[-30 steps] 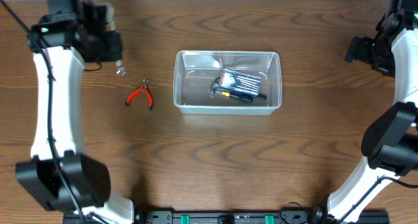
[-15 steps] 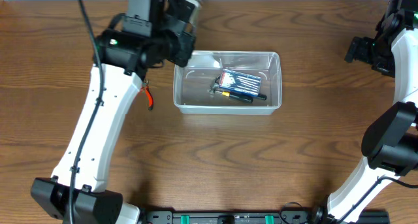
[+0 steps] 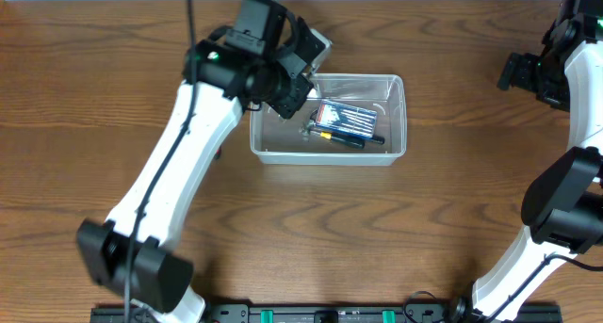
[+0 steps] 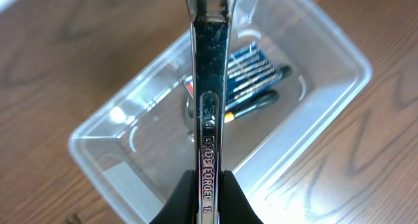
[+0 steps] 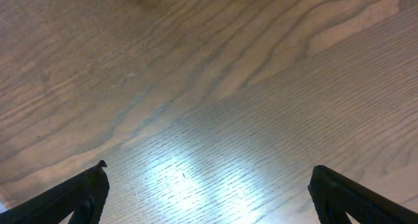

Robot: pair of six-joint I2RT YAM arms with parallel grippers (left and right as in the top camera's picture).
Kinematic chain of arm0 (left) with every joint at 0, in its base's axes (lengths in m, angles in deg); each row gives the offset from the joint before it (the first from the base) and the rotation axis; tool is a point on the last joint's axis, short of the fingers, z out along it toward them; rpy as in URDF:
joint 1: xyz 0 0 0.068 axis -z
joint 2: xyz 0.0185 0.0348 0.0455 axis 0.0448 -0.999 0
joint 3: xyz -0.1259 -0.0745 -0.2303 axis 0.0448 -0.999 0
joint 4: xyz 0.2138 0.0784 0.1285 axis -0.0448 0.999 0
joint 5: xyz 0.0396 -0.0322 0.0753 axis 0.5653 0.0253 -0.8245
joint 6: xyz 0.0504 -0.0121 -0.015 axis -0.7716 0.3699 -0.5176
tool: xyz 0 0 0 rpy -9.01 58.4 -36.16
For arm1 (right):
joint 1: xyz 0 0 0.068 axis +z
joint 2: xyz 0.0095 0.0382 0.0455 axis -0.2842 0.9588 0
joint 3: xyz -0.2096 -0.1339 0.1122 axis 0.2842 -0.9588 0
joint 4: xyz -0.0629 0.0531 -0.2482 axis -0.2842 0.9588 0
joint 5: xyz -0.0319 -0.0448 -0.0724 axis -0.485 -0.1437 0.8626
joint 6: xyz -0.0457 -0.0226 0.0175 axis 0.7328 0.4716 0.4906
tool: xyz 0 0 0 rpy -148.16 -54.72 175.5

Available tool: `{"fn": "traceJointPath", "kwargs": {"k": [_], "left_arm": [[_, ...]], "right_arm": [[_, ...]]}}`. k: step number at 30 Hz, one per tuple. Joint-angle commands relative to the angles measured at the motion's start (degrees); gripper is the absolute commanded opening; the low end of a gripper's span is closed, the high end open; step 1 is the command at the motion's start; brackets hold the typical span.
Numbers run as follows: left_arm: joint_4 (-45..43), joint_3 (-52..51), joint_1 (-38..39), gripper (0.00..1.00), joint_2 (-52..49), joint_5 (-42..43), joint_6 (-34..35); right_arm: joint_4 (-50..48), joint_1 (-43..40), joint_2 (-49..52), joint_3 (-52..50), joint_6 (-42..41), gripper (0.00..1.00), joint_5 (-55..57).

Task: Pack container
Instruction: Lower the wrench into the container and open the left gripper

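Overhead view: the left gripper (image 3: 296,95) hangs over the upper-left corner of the container (image 3: 330,158), which stands near the middle of the table (image 3: 283,229). In the left wrist view its fingers are clamped on one end of a steel wrench (image 4: 210,87), and the shank projects forward across the tub's open interior.

The container is a clear plastic tub with a rim. It already holds a flat screwdriver set case (image 3: 350,121) in its right half, with a dark-handled hammer (image 3: 353,139) just beside the case on the near side. The left half of the floor is mostly bare.

At far right, the right gripper (image 3: 516,71) is well apart from the tub. Its fingers are spread wide over bare wood and hold nothing.

Likely faults from this position:
- Wrench bridges the rim. Cause: release with the shank lying across a wall instead of inside it.
- Wrench lands on the case and rests tilted. Cause: release over the right half.
- Tub slides or tips. Cause: fingers or wrench strike the thin wall during descent; nothing braces the tub.
- Wrench rebounds. Cause: release from too great a height.
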Motion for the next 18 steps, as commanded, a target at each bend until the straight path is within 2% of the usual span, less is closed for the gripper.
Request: {"fn": "traceJointPath", "kwargs": {"k": [1, 18], "left_arm": [[0.09, -0.13, 0.02, 0.06, -3.91, 0.57, -2.05], [-0.72, -0.13, 2.67, 0.06, -13.75, 0.76, -2.27]], "right_arm": [[-0.11, -0.22, 0.11, -0.15, -0.76, 0.99, 0.17], [-0.11, -0.22, 0.11, -0.15, -0.76, 0.99, 0.17]]}}
